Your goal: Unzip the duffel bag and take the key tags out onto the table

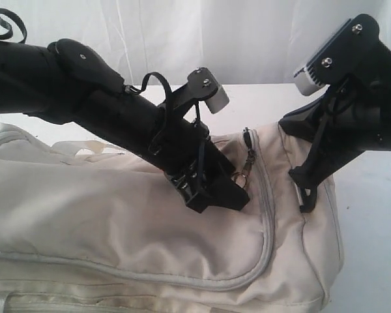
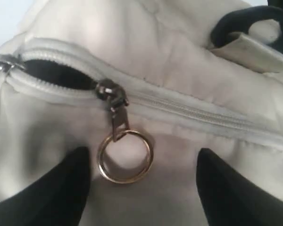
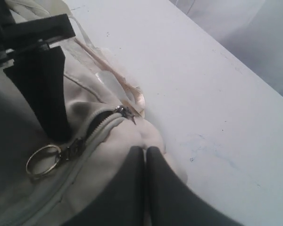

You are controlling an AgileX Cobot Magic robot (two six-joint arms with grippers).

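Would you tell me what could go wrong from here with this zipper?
The left tool stands open on either side of the ring pull; closing off-centre, it may miss the ring and pinch fabric. The right tool is shut at the end of the duffel bag; if it holds nothing, the bag may slide when pulled.

One large cream-white fabric duffel bag [image 1: 117, 215] was counted, set on one plain white tabletop [image 1: 373, 215]. Two black robot grippers were counted: the left gripper [image 2: 141, 197] and the right gripper [image 3: 145, 188]. Two small metal zipper sliders [image 2: 111, 90] and one gold-coloured metal ring [image 2: 125, 180] were seen.
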